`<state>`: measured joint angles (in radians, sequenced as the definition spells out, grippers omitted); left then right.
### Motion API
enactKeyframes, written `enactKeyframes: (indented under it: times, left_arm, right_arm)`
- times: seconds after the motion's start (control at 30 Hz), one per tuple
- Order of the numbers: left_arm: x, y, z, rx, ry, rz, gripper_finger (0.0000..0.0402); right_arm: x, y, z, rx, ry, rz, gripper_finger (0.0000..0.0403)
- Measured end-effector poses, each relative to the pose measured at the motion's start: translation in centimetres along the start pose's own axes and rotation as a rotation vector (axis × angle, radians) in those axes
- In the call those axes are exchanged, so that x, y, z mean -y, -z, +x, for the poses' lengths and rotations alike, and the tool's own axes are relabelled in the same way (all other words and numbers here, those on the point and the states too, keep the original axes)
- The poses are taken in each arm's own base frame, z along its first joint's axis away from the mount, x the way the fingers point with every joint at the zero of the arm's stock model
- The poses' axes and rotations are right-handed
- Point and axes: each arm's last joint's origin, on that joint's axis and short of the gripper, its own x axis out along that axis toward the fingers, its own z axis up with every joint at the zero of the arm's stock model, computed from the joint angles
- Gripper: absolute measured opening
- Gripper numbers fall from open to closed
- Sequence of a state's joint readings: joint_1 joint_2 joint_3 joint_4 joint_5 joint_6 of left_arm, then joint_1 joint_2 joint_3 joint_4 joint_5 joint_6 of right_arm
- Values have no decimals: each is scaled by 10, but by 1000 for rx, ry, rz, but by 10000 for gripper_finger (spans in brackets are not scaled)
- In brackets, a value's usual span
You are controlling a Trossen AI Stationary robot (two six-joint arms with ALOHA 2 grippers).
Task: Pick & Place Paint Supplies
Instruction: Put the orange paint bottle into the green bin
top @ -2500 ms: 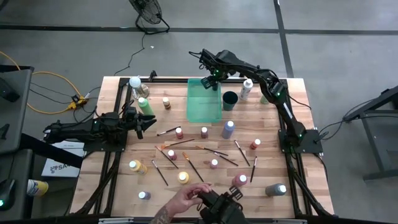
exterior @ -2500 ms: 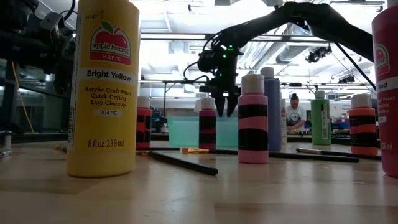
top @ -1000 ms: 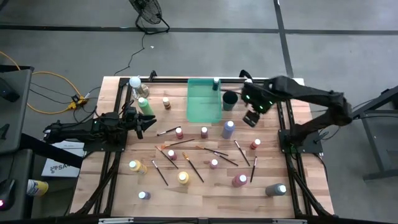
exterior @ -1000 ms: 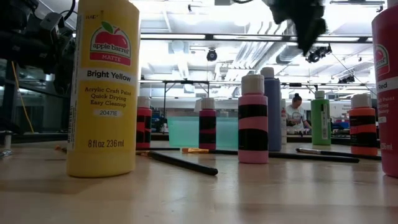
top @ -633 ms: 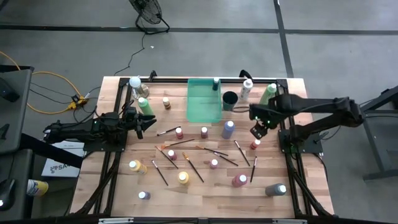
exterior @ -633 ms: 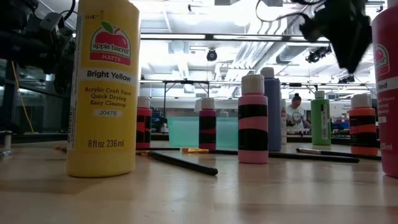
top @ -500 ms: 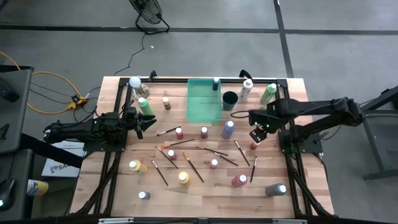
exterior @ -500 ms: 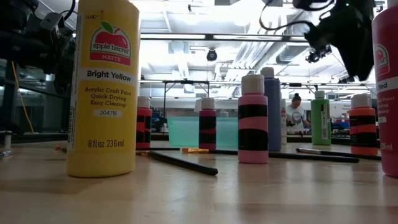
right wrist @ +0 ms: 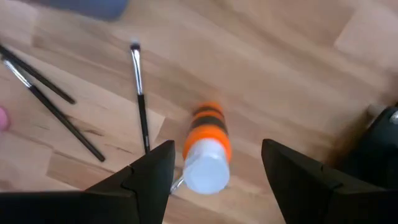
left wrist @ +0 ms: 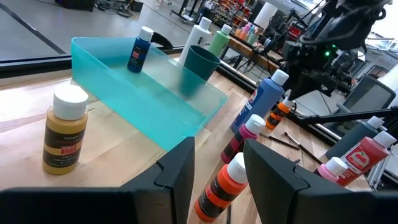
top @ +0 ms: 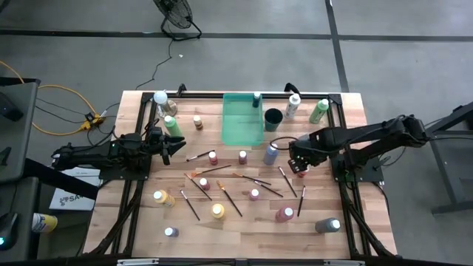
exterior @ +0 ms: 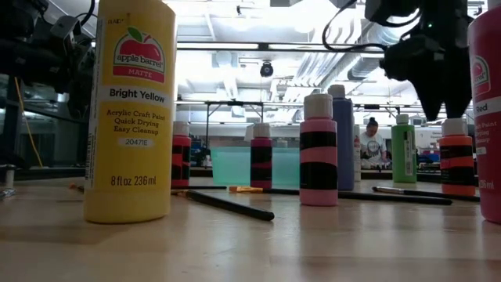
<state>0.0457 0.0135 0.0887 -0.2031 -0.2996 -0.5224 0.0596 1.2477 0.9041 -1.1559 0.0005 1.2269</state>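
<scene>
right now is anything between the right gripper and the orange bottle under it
Nothing visible. The right gripper is open right above the orange bottle, its cap showing between the fingers. A brush lies beside it, off to one side.

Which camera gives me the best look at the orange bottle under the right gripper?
The right wrist view: the orange bottle stands upright between the open right gripper's fingers, untouched. The low view shows its side below the gripper. The high view mostly hides it; the left wrist view shows it small.

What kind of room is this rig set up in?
Probably a robotics lab or workshop: a wooden table on a bare concrete floor, a floor fan behind it, ceiling lights and ducting overhead, and a person at another bench further back.
</scene>
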Motion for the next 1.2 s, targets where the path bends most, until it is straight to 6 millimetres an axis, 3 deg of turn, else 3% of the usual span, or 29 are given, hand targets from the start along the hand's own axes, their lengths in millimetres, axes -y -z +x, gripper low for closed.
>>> enactKeyframes:
  times: [0.33,0.6,0.83,1.2]
  left_arm:
    - [0,0,0,0,0,0,136]
    - [0,0,0,0,0,0,136]
    - [0,0,0,0,0,0,136]
    - [0,0,0,0,0,0,136]
  right_arm:
    - [-4,6,5,-16,10,79,255]
    - [-13,3,18,-51,46,75,243]
    - [-15,3,20,-64,53,74,211]
    - [-14,4,20,-75,54,48,124]
